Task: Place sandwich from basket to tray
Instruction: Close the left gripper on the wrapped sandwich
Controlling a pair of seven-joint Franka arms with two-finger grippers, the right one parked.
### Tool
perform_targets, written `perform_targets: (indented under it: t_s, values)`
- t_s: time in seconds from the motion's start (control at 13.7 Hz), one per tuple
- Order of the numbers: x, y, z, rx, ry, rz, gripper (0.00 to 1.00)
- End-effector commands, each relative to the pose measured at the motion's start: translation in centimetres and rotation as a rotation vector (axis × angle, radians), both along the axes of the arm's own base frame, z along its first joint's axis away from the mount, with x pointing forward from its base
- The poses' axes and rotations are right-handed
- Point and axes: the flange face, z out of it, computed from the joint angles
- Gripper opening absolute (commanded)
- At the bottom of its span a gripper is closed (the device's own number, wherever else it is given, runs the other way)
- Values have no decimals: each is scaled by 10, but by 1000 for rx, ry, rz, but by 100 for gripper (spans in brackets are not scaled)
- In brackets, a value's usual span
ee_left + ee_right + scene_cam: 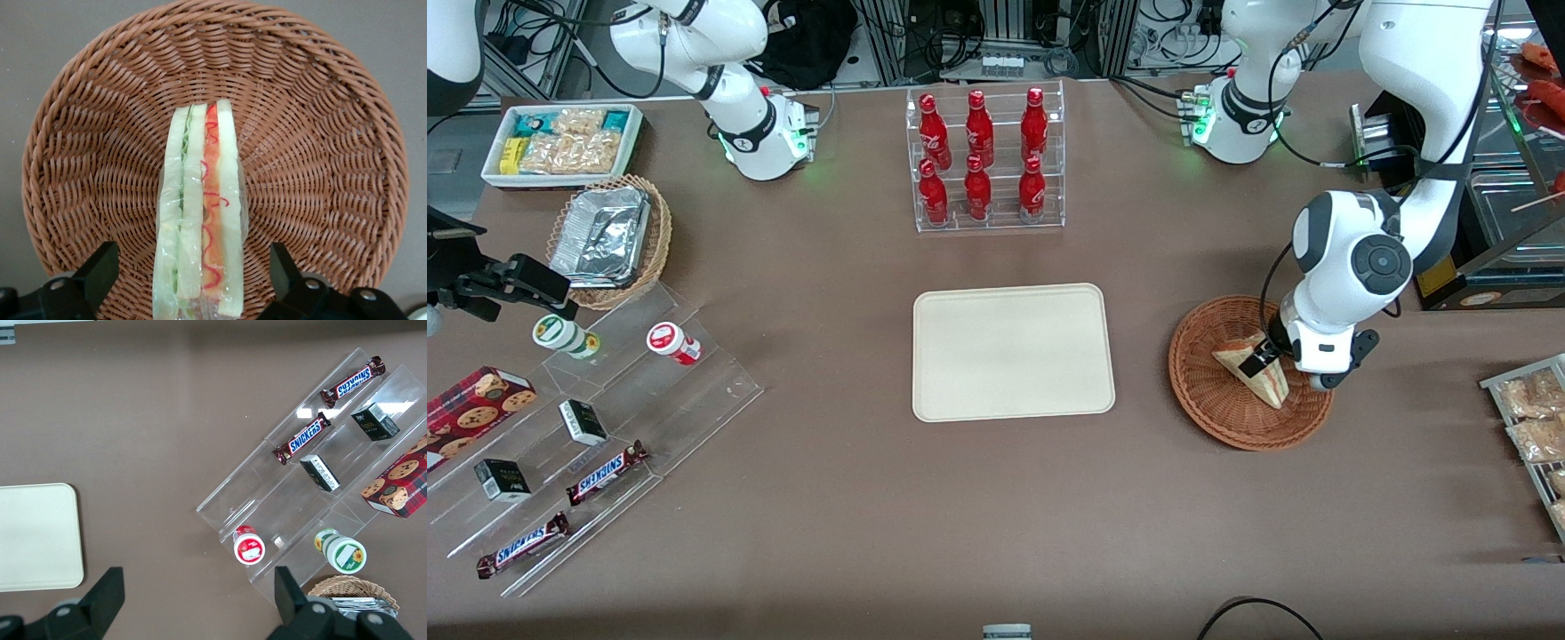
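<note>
- Pictured: sandwich (199, 213) on edge in the basket (1209, 391), bread slices upright, red-orange and green filling facing up, clear wrap visible.
- Left arm's hand (193, 273) low over the basket, fingers (100, 270) spread wide, one each side of the sandwich w/ a gap both sides; not touching it, nothing held.
- Basket as landmark: tray (1013, 351) flat on the worktop (960, 516) beside the basket, toward the parked arm's end, a strip of bare worktop between; nothing on the tray.
- Farther from the front camera than the basket, past the tray: clear rack of red bottles (983, 160).
- Well away from the basket, at the parked arm's end: tan wicker basket w/ foil container (605, 236), snack box (560, 142), tiered display (587, 418) w/ choc bars and small jars.
- Progress, judged: early. Approach still under way; grasp, lift, carry across to the tray and release all left.
- Next, prob.: lowering further, then closing on the bread faces, gently — soft wedge, slippery wrap, likely to squash or slide if pinched hard.
</note>
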Motion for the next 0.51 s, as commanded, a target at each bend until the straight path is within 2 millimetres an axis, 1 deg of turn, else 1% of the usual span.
perform_targets:
  t_s: [0.0, 0.07, 0.15, 0.22, 0.29, 0.37, 0.44]
  values:
    - [-1, 0, -9, 4, 7, 20, 94]
    - [-2, -2, -12, 4, 14, 17, 70]
    - [-2, -3, -12, 4, 15, 13, 43]
    - [-3, -6, -13, 5, 18, 6, 23]
    - [-3, -11, -9, 6, 16, -2, 14]
    - [-3, -12, -3, 7, 15, 1, 11]
    - [-1, -10, 9, 11, 13, 6, 11]
